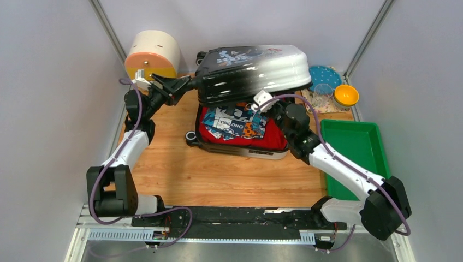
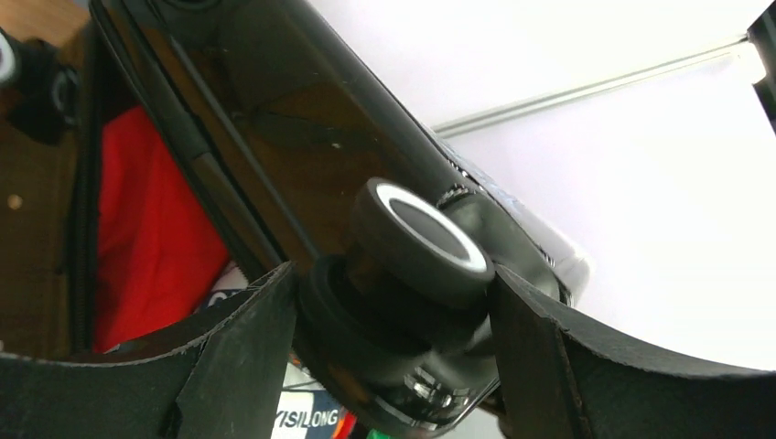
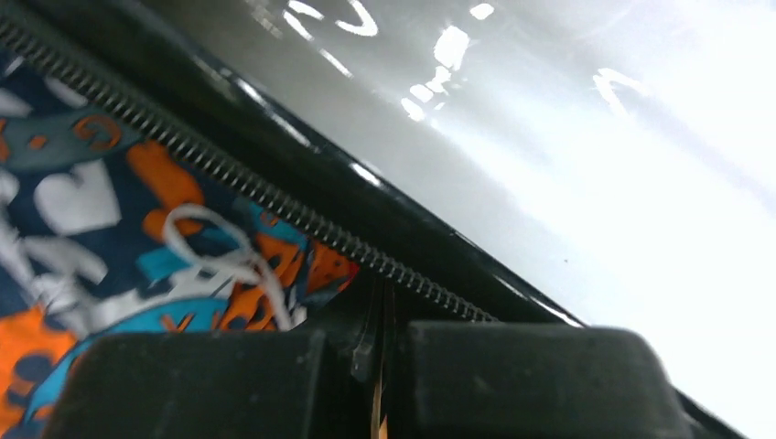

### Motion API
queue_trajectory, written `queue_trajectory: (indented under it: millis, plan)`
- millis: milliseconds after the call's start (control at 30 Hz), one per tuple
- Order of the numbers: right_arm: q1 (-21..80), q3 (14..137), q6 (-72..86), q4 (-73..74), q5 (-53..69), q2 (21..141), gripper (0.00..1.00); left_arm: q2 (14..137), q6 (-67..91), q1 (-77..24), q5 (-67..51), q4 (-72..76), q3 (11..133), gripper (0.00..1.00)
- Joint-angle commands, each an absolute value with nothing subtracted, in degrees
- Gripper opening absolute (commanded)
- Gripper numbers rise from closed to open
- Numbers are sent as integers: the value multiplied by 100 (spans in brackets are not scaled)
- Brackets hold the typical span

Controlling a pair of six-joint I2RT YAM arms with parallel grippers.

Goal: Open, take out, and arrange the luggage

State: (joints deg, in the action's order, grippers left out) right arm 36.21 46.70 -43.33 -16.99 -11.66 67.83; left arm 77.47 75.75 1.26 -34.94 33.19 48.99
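The luggage point(image 1: 251, 68) lies at the back centre of the tabletop point(image 1: 180, 169). Its lower shell rests flat and its lid is raised part way on the far hinge.

Left pincer point(image 1: 173, 84): positioned at the left end of the lid. The fingers point(image 2: 247, 357) are spread wide, and a lid wheel point(image 2: 421, 238) sits between them, apparently touching both. The wheel gives a projecting hold on a smooth, curved shell. From this hold the left arm appears to carry the lid's weight so that the opening is accessible.

Right pincer point(image 1: 261, 109): positioned just under the front rim of the lid, above the contents. The fingers are pressed together. The right wrist view shows them beside the zipper point(image 3: 274, 197) and over a blue-and-orange patterned garment point(image 3: 91, 201). No fold of fabric is caught between them.

Contents: the patterned garment lies on top of a red garment point(image 1: 273, 139), and both are inside the lower shell.

Status: opening is partly done; removal is not yet done. A green tray point(image 1: 355, 147) sits near the right arm, a likely place for removed items.
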Motion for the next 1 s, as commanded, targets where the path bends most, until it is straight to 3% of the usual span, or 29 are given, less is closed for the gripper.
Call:
queue_trajectory:
  millis: [0, 367, 567, 767, 967]
  plan:
    - [3288, 5764, -4316, -2751, -1319, 7311, 3, 7243, 7120, 473, -3885, 3542, 4449, 80]
    - [2690, 7803, -4219, -3339, -1187, 9287, 13, 6821, 5460, 1028, -4060, 2480, 4368, 82]
    - [2321, 9270, -4307, -3647, -1169, 10466, 42, 6943, 3896, 950, -4315, 1188, 4474, 82]
    - [2110, 10869, -4307, -3516, -1309, 11521, 63, 7250, 2236, 642, -3930, 72, 4666, 79]
    - [1916, 11584, -4342, -3437, -1362, 12155, 67, 7786, 1539, 211, -3464, -246, 5123, 78]
